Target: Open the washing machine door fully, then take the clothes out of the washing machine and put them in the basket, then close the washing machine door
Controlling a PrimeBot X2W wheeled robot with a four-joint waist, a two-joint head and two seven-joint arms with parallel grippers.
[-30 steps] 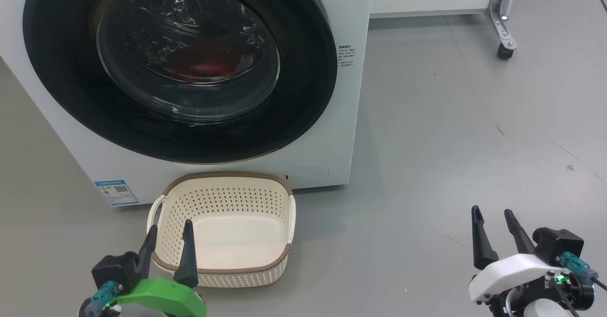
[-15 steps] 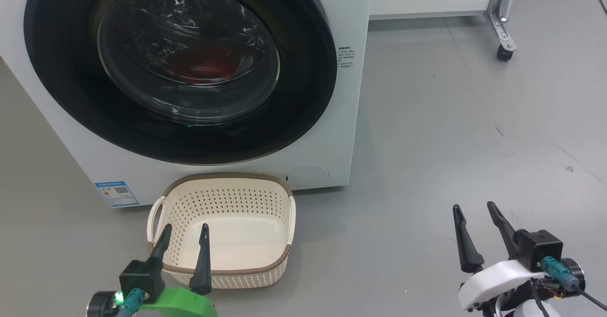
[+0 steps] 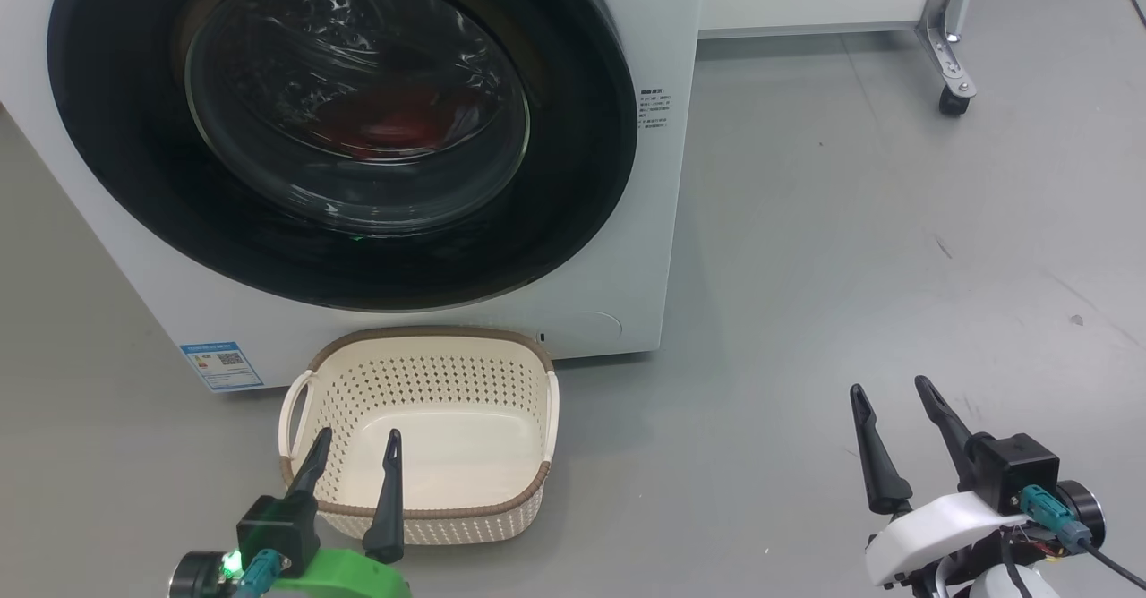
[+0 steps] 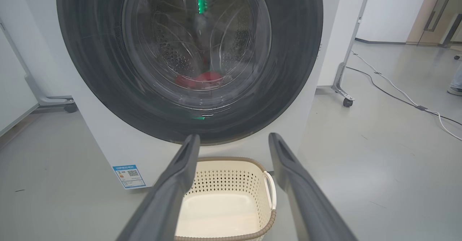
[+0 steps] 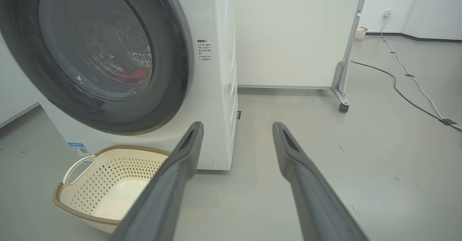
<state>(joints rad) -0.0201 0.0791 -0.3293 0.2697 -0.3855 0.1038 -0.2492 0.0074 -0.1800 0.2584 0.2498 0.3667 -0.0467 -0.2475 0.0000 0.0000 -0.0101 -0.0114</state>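
Our left gripper (image 3: 358,437) hangs empty, dark tapered fingers spread wide above the near side of the basket (image 3: 421,337). Our right gripper (image 3: 890,387), equally wide and empty, hovers over grey floor (image 3: 850,222), well apart. The lower edge cuts off both wrists. The basket, cream perforated plastic with a brown woven-look rim, sits just before the white washing machine (image 3: 640,258). Its glossy black round door (image 3: 116,159) is closed. Behind the bulging glass, the clothes (image 3: 394,123) are a dim red blur.

Bright even light; reflections on washing machine door (image 3: 358,97); soft shadows on floor (image 3: 806,222); wrist-view edges curved
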